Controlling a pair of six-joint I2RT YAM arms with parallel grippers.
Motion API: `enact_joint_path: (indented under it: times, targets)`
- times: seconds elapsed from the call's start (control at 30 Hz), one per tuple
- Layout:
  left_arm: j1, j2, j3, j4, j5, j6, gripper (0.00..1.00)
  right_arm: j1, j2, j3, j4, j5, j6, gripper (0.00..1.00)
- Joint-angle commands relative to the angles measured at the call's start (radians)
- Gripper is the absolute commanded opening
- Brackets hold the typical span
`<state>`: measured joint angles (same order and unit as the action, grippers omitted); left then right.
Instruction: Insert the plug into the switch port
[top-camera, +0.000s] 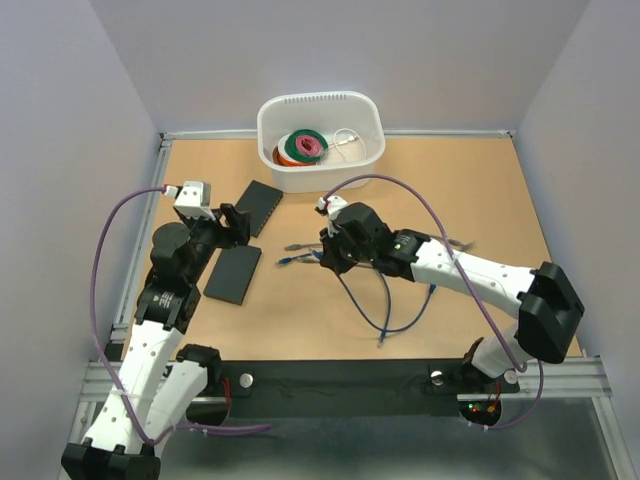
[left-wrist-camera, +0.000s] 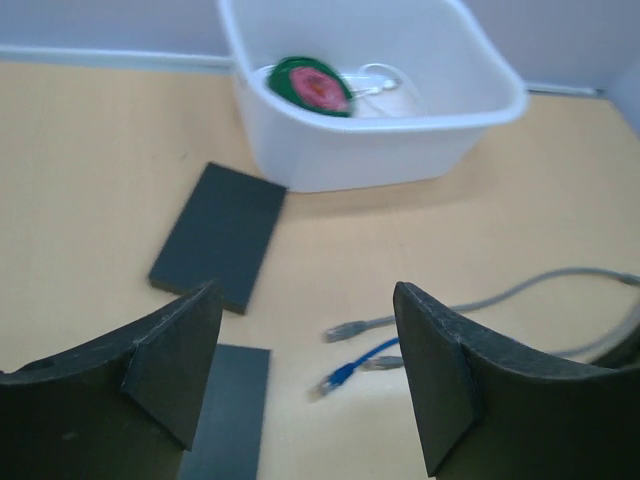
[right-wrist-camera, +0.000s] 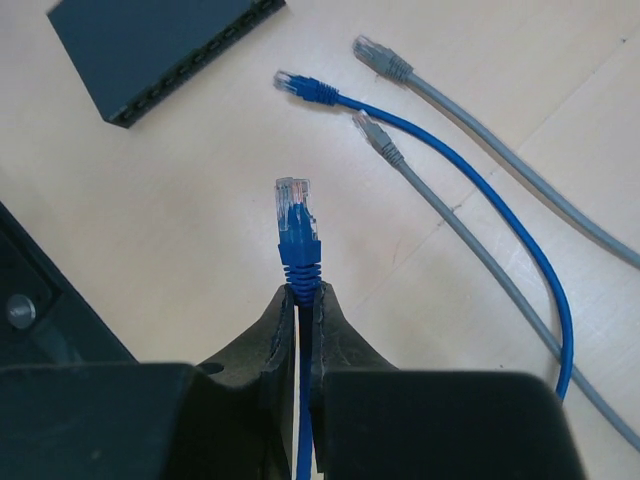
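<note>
My right gripper is shut on the boot of a blue plug, whose clear tip sticks out ahead of the fingertips above the table. In the top view this gripper hovers mid-table. A black switch lies ahead and to the left, its row of ports along the near edge. Two black switches show from above, one farther back and one nearer. My left gripper is open with nothing between its fingers, above the nearer switch, with the farther switch ahead of it.
A second blue plug and two grey plugs lie loose on the table with their cables trailing right. A white tub holding tape rolls stands at the back. Grey walls enclose the table.
</note>
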<state>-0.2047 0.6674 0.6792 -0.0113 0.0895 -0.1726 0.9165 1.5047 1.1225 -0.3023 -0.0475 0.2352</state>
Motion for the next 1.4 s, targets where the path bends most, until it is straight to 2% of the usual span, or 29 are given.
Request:
enact_joint_path:
  times: [0.0, 0.23, 0.6, 0.93, 1.07, 1.3, 1.37]
  targets:
    - [-0.039, -0.025, -0.017, 0.123, 0.243, 0.015, 0.81, 0.002, -0.054, 0.046, 0.095, -0.024, 0.098, 0.00]
    - [-0.114, 0.035, -0.023, 0.171, 0.466, -0.004, 0.81, 0.004, -0.095, 0.108, 0.212, -0.126, 0.156, 0.00]
    - [-0.130, 0.014, -0.029, 0.200, 0.523, -0.027, 0.80, 0.004, -0.146, 0.057, 0.417, -0.256, 0.216, 0.00]
    - [-0.128, -0.031, -0.018, 0.206, 0.541, -0.051, 0.69, 0.004, -0.127, 0.005, 0.486, -0.259, 0.237, 0.01]
    - [-0.122, -0.038, -0.013, 0.226, 0.538, -0.137, 0.69, 0.004, -0.132, -0.009, 0.486, -0.236, 0.228, 0.00]
    - [-0.122, -0.069, -0.027, 0.342, 0.448, -0.448, 0.69, 0.004, -0.175, -0.033, 0.526, -0.245, 0.239, 0.00]
    - [-0.122, -0.072, -0.044, 0.425, 0.437, -0.562, 0.69, 0.005, -0.193, -0.044, 0.548, -0.259, 0.246, 0.00]
